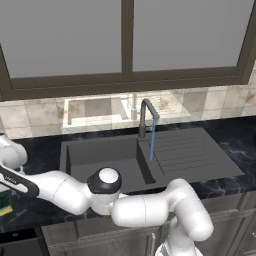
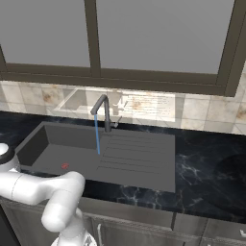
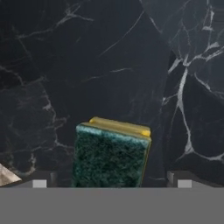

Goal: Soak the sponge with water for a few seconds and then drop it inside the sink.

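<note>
At 6 o'clock in the hand view, the sponge (image 3: pixel 111 155) sits green scouring side up, yellow edge showing along its far side, lower end hidden by the grey gripper body. Gripper (image 3: pixel 111 183) finger tips (image 3: pixel 39 183) stand apart on either side of it, not touching: jaws open. Sponge rests on the marbled black countertop (image 3: pixel 131 65). Left base view: arm reaches to 9 o'clock, sponge (image 1: pixel 5 202) partly cut off at the frame edge, gripper hard to make out there. Further off, the sink (image 1: pixel 100 160), well apart from the sponge, arm links blocking its near rim. Water (image 1: pixel 152 142) runs from the faucet (image 1: pixel 146 115) onto the basin/drainboard divide. Red drain mark (image 2: pixel 64 166) shows in the right base view. Window (image 1: pixel 125 40) behind.
</note>
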